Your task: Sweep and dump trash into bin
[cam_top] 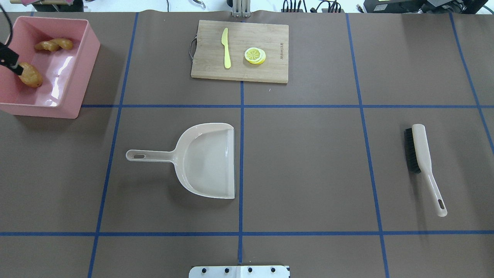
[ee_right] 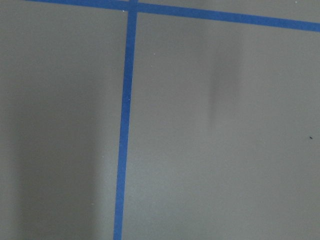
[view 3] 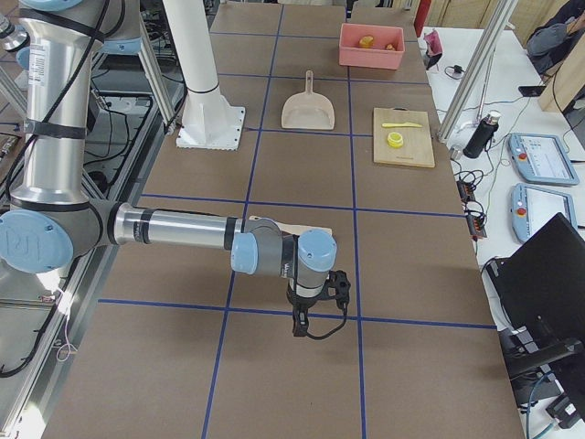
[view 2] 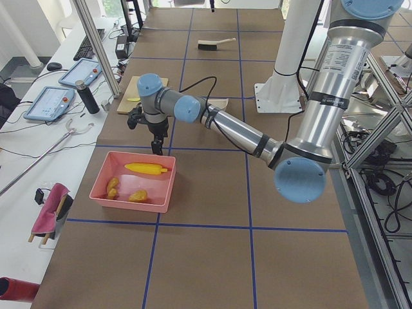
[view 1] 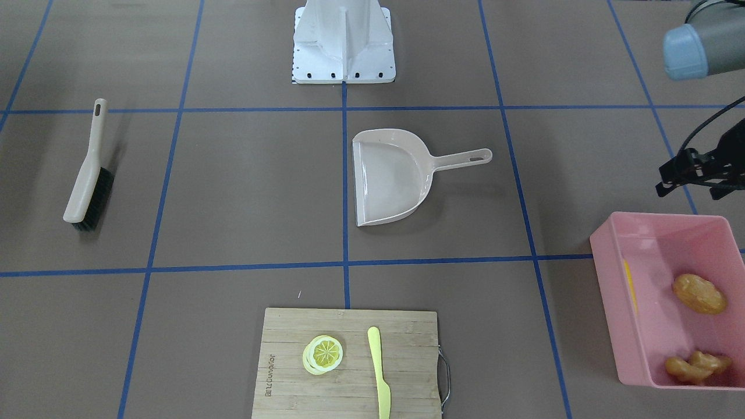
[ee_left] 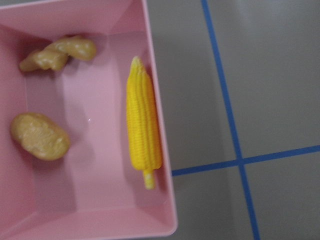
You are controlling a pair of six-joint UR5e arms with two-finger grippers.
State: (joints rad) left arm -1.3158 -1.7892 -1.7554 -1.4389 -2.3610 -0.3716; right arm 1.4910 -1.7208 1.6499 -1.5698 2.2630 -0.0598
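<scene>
The pink bin (view 1: 605, 279) stands at the table's corner on my left side. Inside it lie the trash items: a yellow corn cob (ee_left: 143, 135) along the wall, a brown potato (ee_left: 40, 136) and a knobbly ginger root (ee_left: 57, 52). My left gripper (view 1: 675, 173) hovers over the bin's edge, holding nothing that I can see; its jaws are wide open. My right gripper (view 3: 306, 320) hangs low over bare table far from the bin, open and empty.
A beige dustpan (cam_top: 208, 162) lies flat mid-table with nothing in it. A brush (cam_top: 422, 154) lies on my right side. A wooden cutting board (cam_top: 208, 58) at the far edge carries a lemon slice (cam_top: 255, 55) and a plastic knife (cam_top: 226, 48).
</scene>
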